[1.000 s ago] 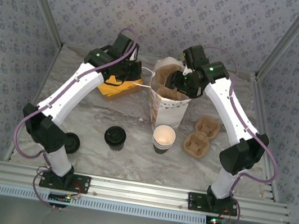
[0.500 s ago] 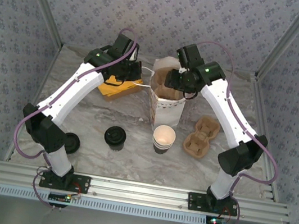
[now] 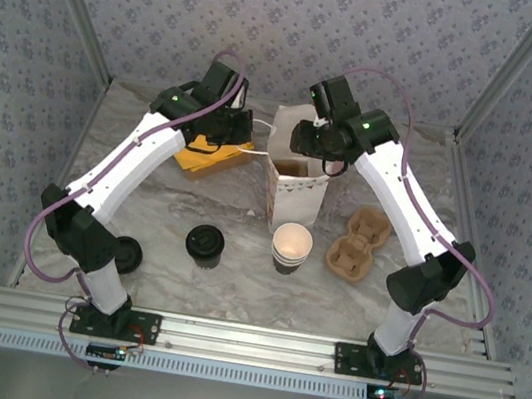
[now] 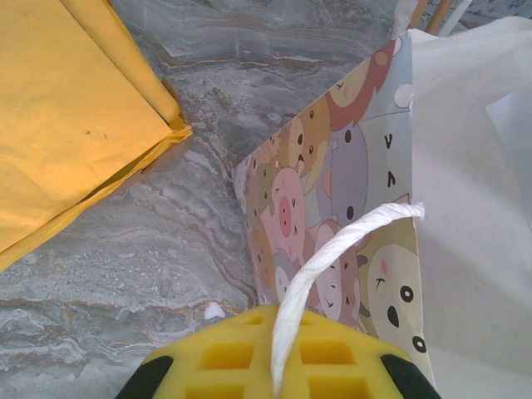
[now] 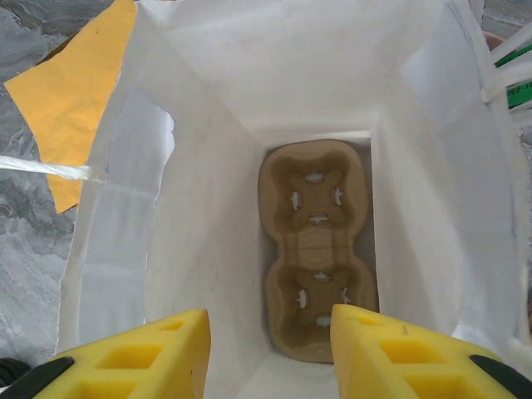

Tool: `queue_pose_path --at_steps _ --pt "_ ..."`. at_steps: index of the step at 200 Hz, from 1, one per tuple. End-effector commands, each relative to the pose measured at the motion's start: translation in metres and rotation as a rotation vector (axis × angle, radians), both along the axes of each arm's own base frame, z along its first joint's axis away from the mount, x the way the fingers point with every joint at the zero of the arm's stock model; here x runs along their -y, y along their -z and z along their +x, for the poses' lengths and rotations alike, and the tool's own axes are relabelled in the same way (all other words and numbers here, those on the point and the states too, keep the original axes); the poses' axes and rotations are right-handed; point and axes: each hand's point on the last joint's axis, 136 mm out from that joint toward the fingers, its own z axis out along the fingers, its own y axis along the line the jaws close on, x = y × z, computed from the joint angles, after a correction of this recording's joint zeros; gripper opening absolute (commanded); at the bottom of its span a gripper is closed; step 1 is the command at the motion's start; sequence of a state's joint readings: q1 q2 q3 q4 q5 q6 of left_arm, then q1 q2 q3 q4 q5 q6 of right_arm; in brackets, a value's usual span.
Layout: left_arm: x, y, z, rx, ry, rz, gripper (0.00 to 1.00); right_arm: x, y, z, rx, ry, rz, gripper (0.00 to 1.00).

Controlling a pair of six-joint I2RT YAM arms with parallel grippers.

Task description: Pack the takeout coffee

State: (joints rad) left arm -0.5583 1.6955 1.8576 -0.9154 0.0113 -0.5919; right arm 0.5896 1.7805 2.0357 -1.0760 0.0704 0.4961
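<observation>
Marble table (image 3: 232,285) bears an open paper bag (image 3: 297,196) with a cardboard carrier (image 5: 316,258) on its floor. The takeout coffee (image 3: 291,244) stands just in front of the bag. The left gripper (image 4: 278,366) pinches the bag's handle (image 4: 332,249); the right gripper (image 5: 270,353) hangs over its mouth, jaws apart, empty.

Overhead plus wrist close-ups of bag (image 3: 297,194)

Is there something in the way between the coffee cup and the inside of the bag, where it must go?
Nothing visible blocks it. The coffee cup stands in front of the bag, whose mouth is open. The carrier on its floor has both wells empty. The open right gripper hangs above the mouth.
</observation>
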Motion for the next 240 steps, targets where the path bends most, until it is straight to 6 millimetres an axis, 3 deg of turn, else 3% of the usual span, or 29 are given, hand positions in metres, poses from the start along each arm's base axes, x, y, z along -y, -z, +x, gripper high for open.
queue_pose_path --at_steps 1,240 --pt "0.003 -0.019 -0.003 0.044 0.023 -0.026 0.0 -0.003 -0.01 0.0 0.022 -0.022 0.01 0.43" --pt "0.005 -0.021 -0.005 0.041 0.031 -0.04 0.0 -0.005 0.012 -0.006 -0.087 -0.029 -0.027 0.41"
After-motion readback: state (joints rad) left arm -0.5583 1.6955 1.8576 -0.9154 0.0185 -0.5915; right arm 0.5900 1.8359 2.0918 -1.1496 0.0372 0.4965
